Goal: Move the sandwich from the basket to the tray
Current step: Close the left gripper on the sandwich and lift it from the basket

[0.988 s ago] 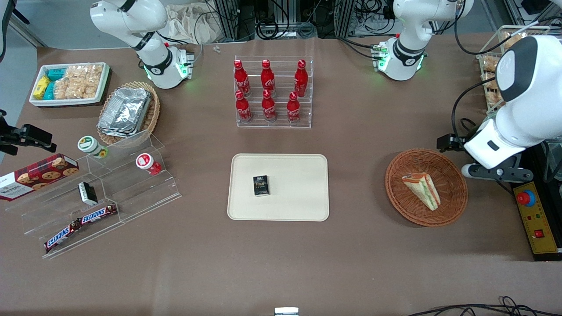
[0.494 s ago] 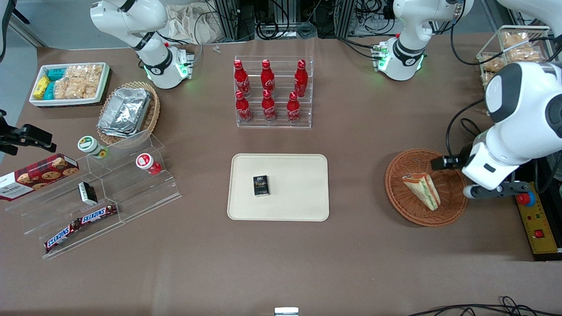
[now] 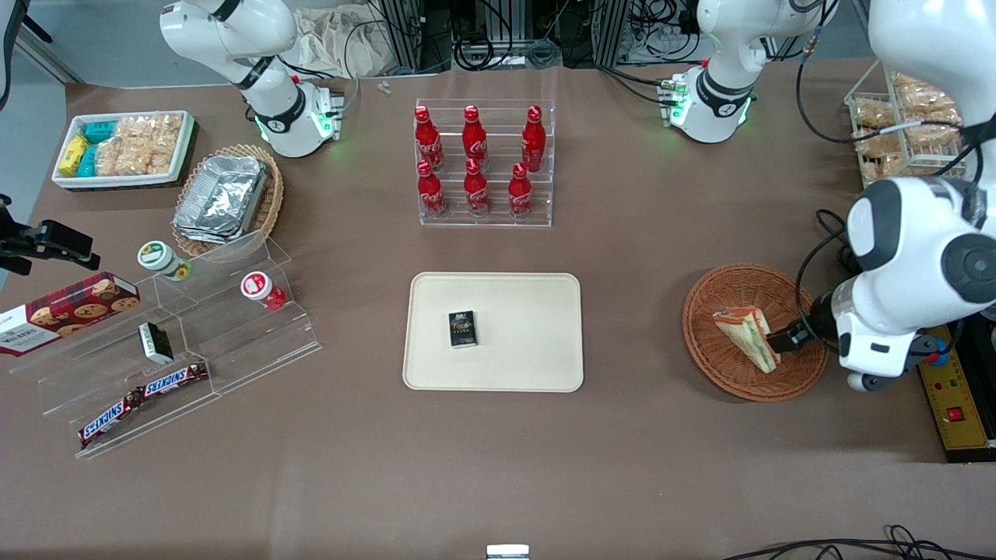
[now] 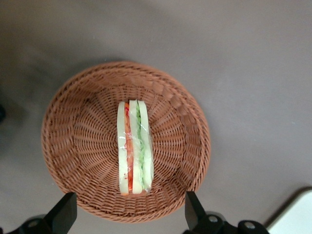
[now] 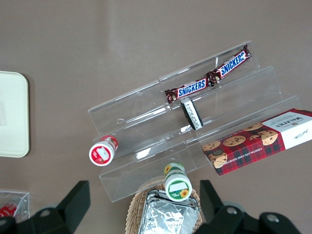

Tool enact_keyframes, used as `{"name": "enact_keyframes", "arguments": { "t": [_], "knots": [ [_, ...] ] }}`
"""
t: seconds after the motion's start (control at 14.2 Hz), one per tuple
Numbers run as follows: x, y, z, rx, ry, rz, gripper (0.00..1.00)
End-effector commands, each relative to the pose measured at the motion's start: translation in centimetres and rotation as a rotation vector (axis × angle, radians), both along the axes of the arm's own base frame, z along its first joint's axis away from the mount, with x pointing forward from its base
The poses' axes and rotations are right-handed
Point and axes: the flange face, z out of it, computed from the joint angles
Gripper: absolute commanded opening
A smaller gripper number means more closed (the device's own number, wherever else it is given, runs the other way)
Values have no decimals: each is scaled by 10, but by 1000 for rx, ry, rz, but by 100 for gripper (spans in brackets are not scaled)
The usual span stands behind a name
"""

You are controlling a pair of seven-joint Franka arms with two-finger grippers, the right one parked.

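Observation:
The sandwich (image 3: 748,338) lies in the reddish-brown wicker basket (image 3: 694,327), toward the working arm's end of the table. In the left wrist view the sandwich (image 4: 134,148) rests on its side in the basket (image 4: 68,131), showing pale bread with red, orange and green layers. My left gripper (image 4: 127,214) is open and empty, hovering above the basket's rim with its fingers (image 4: 63,214) spread wider than the sandwich. In the front view the gripper (image 3: 852,359) sits under the white wrist beside the basket. The cream tray (image 3: 529,311) lies mid-table.
A small dark box (image 3: 462,328) lies on the tray. A clear rack of red cola bottles (image 3: 482,163) stands farther from the front camera than the tray. A yellow control box (image 3: 953,397) and a wire rack of snacks (image 3: 903,124) flank the working arm.
The left arm has swung nearer to the front camera and lower, bringing the gripper from beside the basket's farther edge to just over its rim next to the sandwich.

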Motion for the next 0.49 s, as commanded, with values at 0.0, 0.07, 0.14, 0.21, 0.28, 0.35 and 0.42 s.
{"name": "enact_keyframes", "arguments": {
  "t": [0.0, 0.07, 0.14, 0.21, 0.28, 0.35, 0.42],
  "knots": [
    [1, -3, -35, 2, -25, 64, 100],
    [0, -2, -45, -1, -45, 67, 100],
    [0, -3, -59, -3, -50, 72, 100],
    [0, -2, -68, -4, -54, 84, 100],
    [-2, -2, -75, -4, -56, 93, 100],
    [-5, -3, -82, -6, -65, 100, 100],
    [-7, -3, -91, -5, -67, 116, 100]
  ]
}}
